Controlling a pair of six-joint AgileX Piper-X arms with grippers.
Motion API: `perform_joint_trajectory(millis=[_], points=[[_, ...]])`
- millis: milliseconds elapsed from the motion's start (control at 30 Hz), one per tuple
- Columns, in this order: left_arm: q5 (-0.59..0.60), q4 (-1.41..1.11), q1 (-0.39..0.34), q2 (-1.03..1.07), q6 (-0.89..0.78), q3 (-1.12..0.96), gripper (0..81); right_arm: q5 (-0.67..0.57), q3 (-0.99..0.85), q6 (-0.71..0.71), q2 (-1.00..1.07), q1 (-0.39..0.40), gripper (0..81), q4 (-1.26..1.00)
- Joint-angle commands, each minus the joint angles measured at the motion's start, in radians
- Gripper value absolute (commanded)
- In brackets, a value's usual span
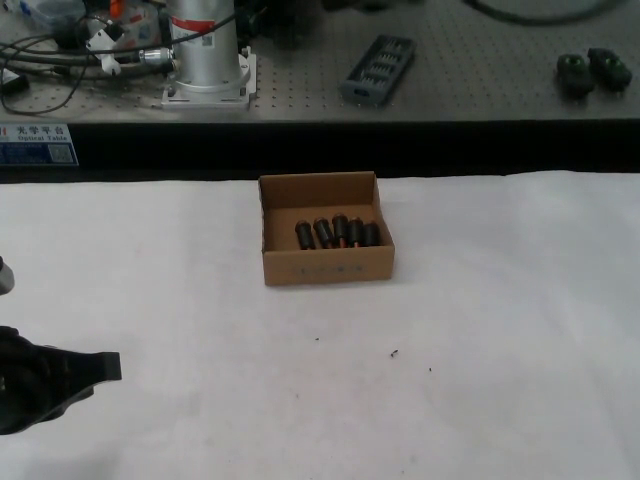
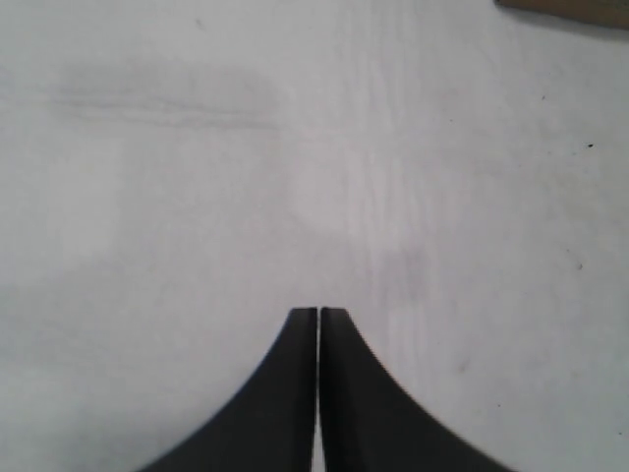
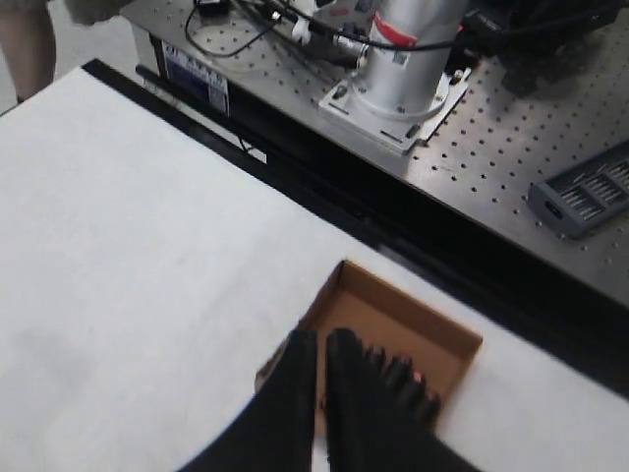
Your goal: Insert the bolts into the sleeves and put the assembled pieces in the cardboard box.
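Judging by the five assembled pieces [image 1: 337, 233] lying side by side in the cardboard box [image 1: 328, 266], we take the packing step as done. Any next move calls only for keeping both arms away from the box. The left fingers [image 2: 285, 393] are pressed together, holding nothing, over the white worktop [image 1: 500, 330]. The right fingers [image 3: 290, 393] are likewise clenched and empty. The box sits open-topped mid-worktop, its dark pieces in a row near the wall closest to the arms.
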Motion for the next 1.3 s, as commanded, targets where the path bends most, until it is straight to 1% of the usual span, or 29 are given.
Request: perform_joint_trajectory(millis=[0,233,433,567,667,733,800,833,867,933,1033,1133,1267], points=[[0.002,0.018,0.004,-0.013,0.008,-0.01,0.6,0.002,0.085,-0.013,-0.063,0.001,3.8,-0.053],[0.002,0.018,0.004,-0.013,0.008,-0.01,0.6,0.002,0.482,-0.049,-0.396,-0.002,3.8,-0.197],[0.002,0.018,0.004,-0.013,0.008,-0.01,0.6,0.002,0.672,-0.051,-0.666,-0.002,3.7,-0.181],[0.002,0.018,0.004,-0.013,0.008,-0.01,0.6,0.049,0.748,-0.088,-0.8,-0.002,3.7,-0.114],[0.002,0.018,0.004,-0.013,0.008,-0.01,0.6,0.123,0.813,-0.099,-0.873,-0.002,3.7,-0.031],[0.002,0.018,0.004,-0.013,0.008,-0.01,0.6,0.173,0.864,-0.144,-0.909,-0.002,3.7,0.015],[0.002,0.018,0.004,-0.013,0.008,-0.01,0.6,0.204,0.954,-0.194,-0.97,-0.015,3.7,0.012],[0.002,0.018,0.004,-0.013,0.008,-0.01,0.6,0.203,0.994,-0.208,-1.0,-0.028,3.7,0.0],[0.002,0.018,0.004,-0.013,0.008,-0.01,0.6,0.201,1.047,-0.206,-1.033,-0.058,3.7,-0.025],[0.002,0.018,0.004,-0.013,0.008,-0.01,0.6,0.158,1.158,-0.2,-1.099,-0.128,3.7,-0.092],[0.002,0.018,0.004,-0.013,0.008,-0.01,0.6,0.071,1.31,-0.2,-1.225,-0.256,3.7,-0.198],[0.002,0.018,0.004,-0.013,0.008,-0.01,0.6,0.019,1.457,-0.2,-1.329,-0.353,3.7,-0.31],[0.002,0.018,0.004,-0.013,0.008,-0.01,0.6,-0.026,1.57,-0.184,-1.423,-0.438,3.7,-0.317]])
